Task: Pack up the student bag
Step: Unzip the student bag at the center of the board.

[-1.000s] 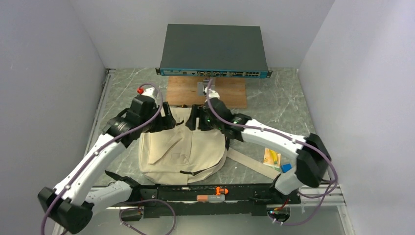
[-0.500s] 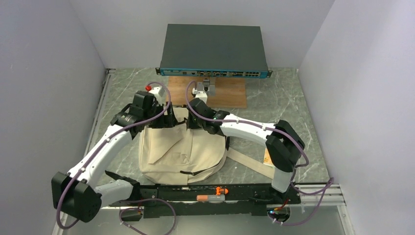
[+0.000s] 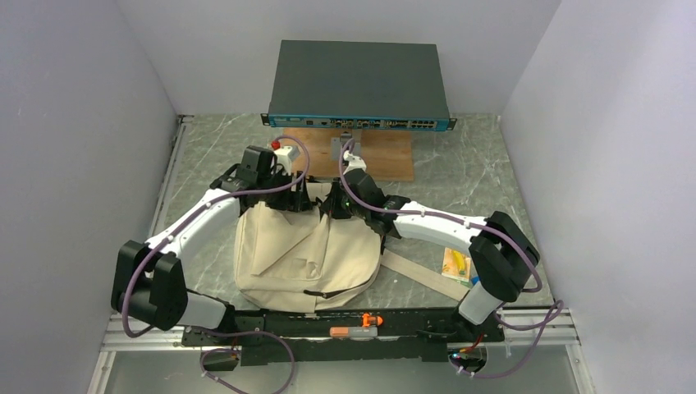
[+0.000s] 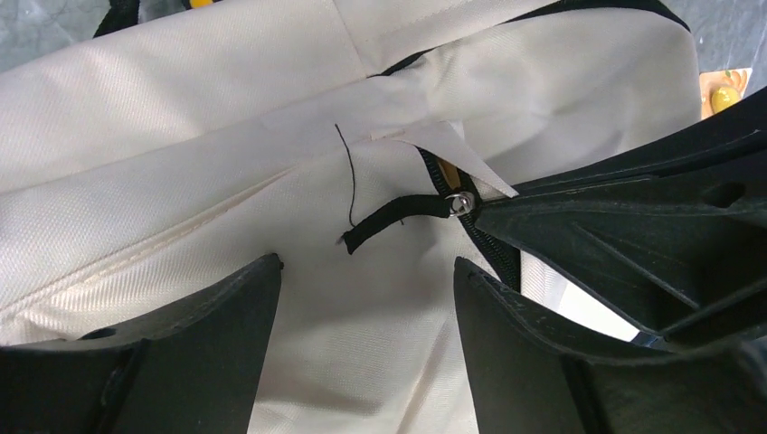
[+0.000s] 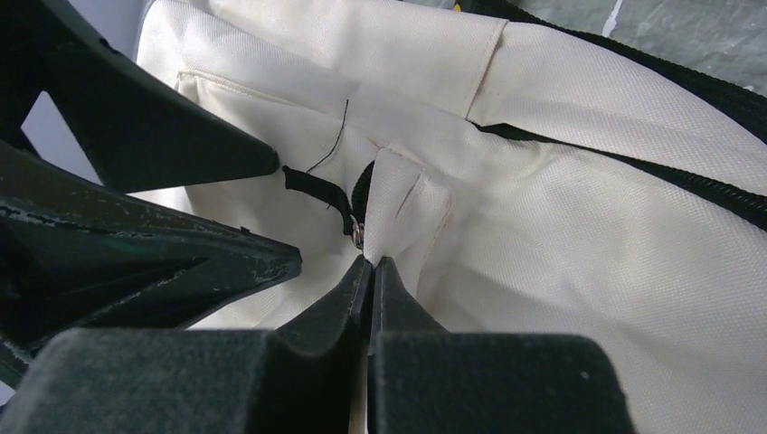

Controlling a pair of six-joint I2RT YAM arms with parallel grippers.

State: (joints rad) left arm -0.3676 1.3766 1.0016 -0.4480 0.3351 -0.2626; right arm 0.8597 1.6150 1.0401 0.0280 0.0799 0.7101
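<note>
From above, the student bag (image 3: pixel 304 254) lies on the table (image 3: pixel 205 156) between the two arms. The left hand (image 3: pixel 289 199) and the right hand (image 3: pixel 335 205) meet at its far edge, very near each other.

In the left wrist view, the left hand is spread. Its fingers stand on both sides of the black zipper pull (image 4: pixel 398 215) and do not touch it.

In the right wrist view, the right hand is pressed together and pinches a small fold of the bag's cloth, just beside the zipper slider (image 5: pixel 359 237).

I think this pinch is thin and may slip when the zipper is pulled. The pull is limp and narrow, so the left hand may close on cloth instead. The hands are so near that they may collide.
</note>
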